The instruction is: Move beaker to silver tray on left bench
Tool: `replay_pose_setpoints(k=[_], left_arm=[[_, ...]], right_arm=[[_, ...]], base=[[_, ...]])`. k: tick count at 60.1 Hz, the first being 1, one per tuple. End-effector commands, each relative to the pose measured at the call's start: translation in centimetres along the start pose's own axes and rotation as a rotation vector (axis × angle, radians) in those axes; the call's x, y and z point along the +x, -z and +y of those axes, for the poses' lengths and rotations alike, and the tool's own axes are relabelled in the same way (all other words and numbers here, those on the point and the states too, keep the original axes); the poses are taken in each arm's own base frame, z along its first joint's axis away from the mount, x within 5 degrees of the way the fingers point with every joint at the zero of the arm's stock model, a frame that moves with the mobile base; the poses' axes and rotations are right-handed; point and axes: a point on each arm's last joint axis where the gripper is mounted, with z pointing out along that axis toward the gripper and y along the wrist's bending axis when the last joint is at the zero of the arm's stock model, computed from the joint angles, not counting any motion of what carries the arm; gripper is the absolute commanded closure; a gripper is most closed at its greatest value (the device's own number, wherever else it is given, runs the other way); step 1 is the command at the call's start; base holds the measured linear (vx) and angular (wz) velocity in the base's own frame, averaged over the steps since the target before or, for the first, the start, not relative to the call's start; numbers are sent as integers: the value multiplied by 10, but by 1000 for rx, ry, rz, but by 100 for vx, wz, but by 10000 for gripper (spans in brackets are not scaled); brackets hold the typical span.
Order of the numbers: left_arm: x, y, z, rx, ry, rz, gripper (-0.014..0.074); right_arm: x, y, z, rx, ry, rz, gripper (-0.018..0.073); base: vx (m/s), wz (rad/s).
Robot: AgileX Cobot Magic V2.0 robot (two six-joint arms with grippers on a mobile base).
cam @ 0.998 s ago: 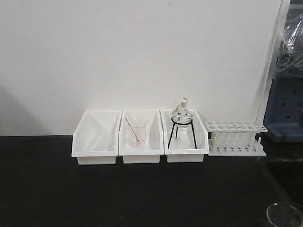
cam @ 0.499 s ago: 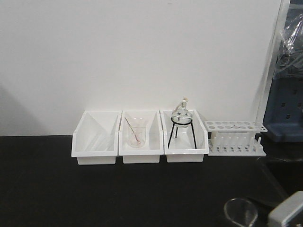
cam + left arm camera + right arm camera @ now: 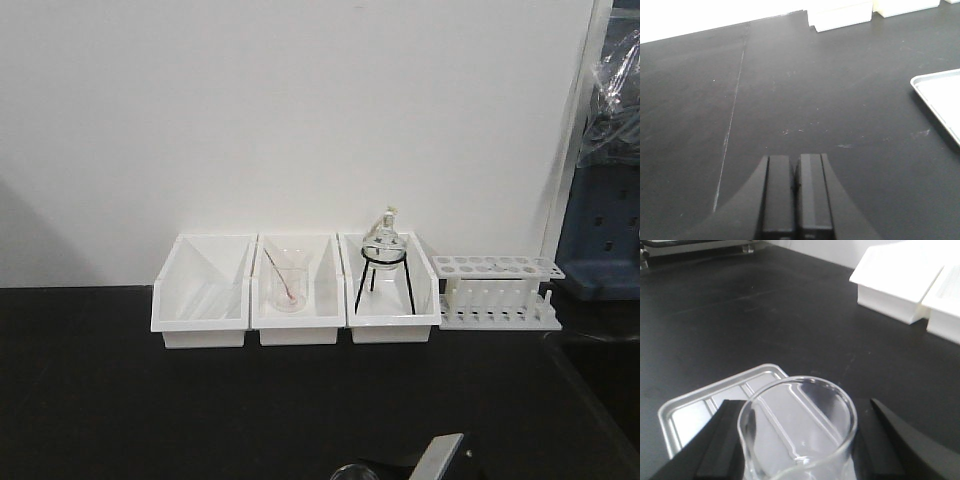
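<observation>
In the right wrist view the small clear glass beaker (image 3: pixel 797 425) sits upright between my right gripper's (image 3: pixel 802 407) two black fingers (image 3: pixel 725 440), which are shut on its sides. It hangs above the near right part of the silver tray (image 3: pixel 690 407), which lies on the black bench. In the front view only the beaker's rim (image 3: pixel 352 472) and a grey piece of my right arm (image 3: pixel 440 457) show at the bottom edge. My left gripper (image 3: pixel 795 160) is shut and empty over bare black bench, with a corner of the silver tray (image 3: pixel 940 92) to its right.
Three white bins (image 3: pixel 295 290) stand in a row against the back wall. The middle one holds a beaker with a red-tipped rod (image 3: pixel 288 285), the right one a flask on a black tripod (image 3: pixel 384 262). A white test-tube rack (image 3: pixel 497 290) stands to their right.
My right gripper and the beaker have moved left along the bottom of the front view, from the lower right corner to the bottom centre. The bins and rack have not moved.
</observation>
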Motion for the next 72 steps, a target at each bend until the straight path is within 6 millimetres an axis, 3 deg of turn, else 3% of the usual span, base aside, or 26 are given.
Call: replay_pose_setpoints(k=[1, 13, 34, 43, 65, 72], left_arm=[[-2, -2, -1, 7, 0, -71, 595], [-2, -2, -1, 7, 0, -71, 595], [-2, -2, -1, 7, 0, -71, 595], [-2, -2, -1, 7, 0, -71, 595], [-2, -2, -1, 7, 0, -71, 595], [-2, -2, -1, 7, 0, -71, 595]], right_arm=[[-10, -12, -4, -45, 20, -117, 570], [13, -31, -9, -111, 11, -71, 570], [29, -40, -13, -97, -33, -59, 522], [29, -40, -13, -100, -31, -58, 421], [29, -40, -13, -100, -33, -60, -18], [27, -39, -13, -103, -35, -81, -88]], base=[[0, 0], [0, 0], [0, 0], [0, 0], [0, 0], [0, 0]])
